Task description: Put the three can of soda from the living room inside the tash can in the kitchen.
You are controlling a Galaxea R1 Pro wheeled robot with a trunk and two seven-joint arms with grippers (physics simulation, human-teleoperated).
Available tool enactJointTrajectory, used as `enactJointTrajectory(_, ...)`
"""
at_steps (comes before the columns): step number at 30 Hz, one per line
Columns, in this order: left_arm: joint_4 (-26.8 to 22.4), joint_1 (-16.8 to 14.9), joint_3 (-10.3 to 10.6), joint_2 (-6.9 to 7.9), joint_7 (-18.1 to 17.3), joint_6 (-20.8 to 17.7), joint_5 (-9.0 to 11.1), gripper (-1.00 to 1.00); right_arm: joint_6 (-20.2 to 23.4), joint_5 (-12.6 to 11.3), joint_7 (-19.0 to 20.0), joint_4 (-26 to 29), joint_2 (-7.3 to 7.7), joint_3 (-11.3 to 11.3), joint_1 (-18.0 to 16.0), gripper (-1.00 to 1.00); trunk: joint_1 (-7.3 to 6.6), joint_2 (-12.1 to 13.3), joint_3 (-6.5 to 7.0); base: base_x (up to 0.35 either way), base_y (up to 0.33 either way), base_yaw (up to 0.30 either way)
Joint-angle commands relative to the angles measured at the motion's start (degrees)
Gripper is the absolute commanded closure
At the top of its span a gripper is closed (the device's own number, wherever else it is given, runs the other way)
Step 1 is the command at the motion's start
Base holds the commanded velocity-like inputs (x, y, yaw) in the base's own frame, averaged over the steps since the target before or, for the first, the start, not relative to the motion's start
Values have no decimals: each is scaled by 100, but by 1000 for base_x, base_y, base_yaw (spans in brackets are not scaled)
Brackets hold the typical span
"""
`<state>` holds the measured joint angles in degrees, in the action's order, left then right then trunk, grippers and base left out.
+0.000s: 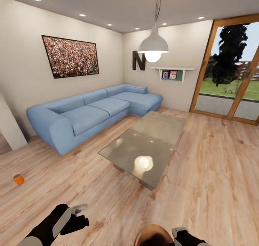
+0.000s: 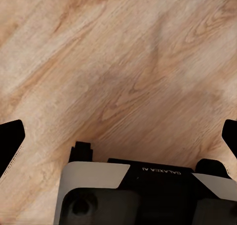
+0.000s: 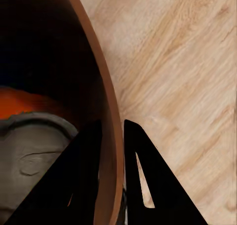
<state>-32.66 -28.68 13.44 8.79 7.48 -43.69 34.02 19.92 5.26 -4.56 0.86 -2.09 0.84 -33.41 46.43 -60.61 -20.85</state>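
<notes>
Living room: wood floor (image 1: pixel 216 159), blue corner sofa (image 1: pixel 90 113), glass surface (image 1: pixel 151 141) mid-room. Brown bin (image 3: pixel 106 111) at the robot's front, right tool (image 3: pixel 112 136) clamped on its rim, one finger inside, one outside. One soda can (image 3: pixel 29 141) lies inside the bin; another can (image 1: pixel 18 179) sits on the floor, far left. Left tool (image 2: pixel 118 136) wide, empty, over bare floor.

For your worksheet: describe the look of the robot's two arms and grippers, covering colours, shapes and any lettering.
The left arm has black casing with white-grey panels. The left gripper has black fingers and a white-cornered black body printed with GALAXEA lettering, seen upside down. The right gripper has flat, black, tapering triangular fingers with slot cut-outs. No loose cables show.
</notes>
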Motion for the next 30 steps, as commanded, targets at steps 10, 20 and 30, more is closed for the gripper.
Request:
enactJointTrajectory(10, -3, 3, 1, 0, -2, 1, -7, -100, -5, -42, 34, 248, -2, 155, 1, 100, 0, -1, -56, -115, 339, 230)
enactJointTrajectory(20, -3, 3, 1, -1, -1, 0, -5, -100, -5, -42, 25, 227, -2, 161, 1, 100, 0, -1, -113, -96, 333, 231)
enactJointTrajectory(30, -4, 3, 1, -1, -1, 0, -4, -100, -5, -42, 18, 216, -2, 162, 1, 100, 0, -1, -170, -6, 349, 231)
